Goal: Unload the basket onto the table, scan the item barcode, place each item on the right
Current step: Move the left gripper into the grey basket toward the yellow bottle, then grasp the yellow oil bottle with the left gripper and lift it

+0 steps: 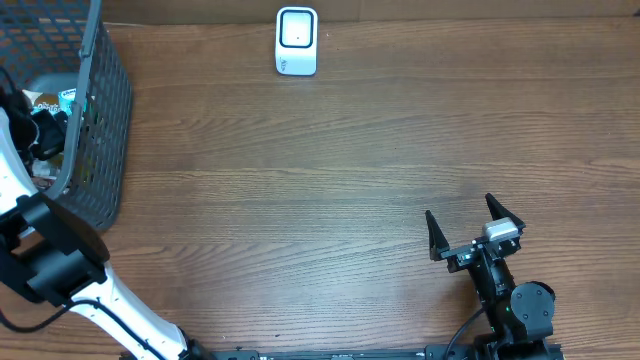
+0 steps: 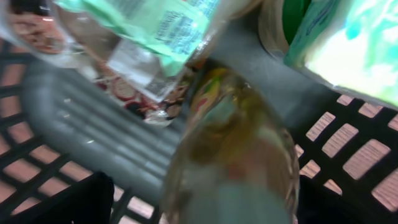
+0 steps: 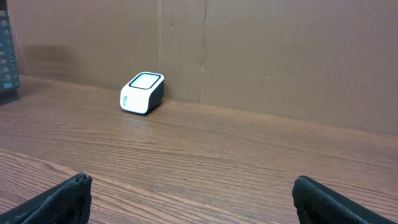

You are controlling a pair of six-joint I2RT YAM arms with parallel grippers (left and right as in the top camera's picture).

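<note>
My left gripper [image 2: 199, 202] is down inside the dark mesh basket [image 1: 100, 110] at the table's left edge. A blurred clear packet [image 2: 233, 143] with brownish contents lies between its wide-apart fingers. The left finger [image 2: 81, 202] stands clear of the packet; the right finger [image 2: 348, 202] is close against its edge. Other packets lie around it, one with a green label [image 2: 155, 22]. The white barcode scanner [image 1: 296, 40] stands at the table's far edge, also seen as the scanner [image 3: 142, 93] in the right wrist view. My right gripper [image 1: 475, 225] rests open near the front right, holding nothing.
The basket's mesh floor [image 2: 348, 146] and a grey bar [image 2: 81, 124] surround the packets. A brown cardboard wall [image 3: 280, 56] backs the table behind the scanner. Wooden tabletop [image 1: 320, 190] stretches between basket, scanner and right arm.
</note>
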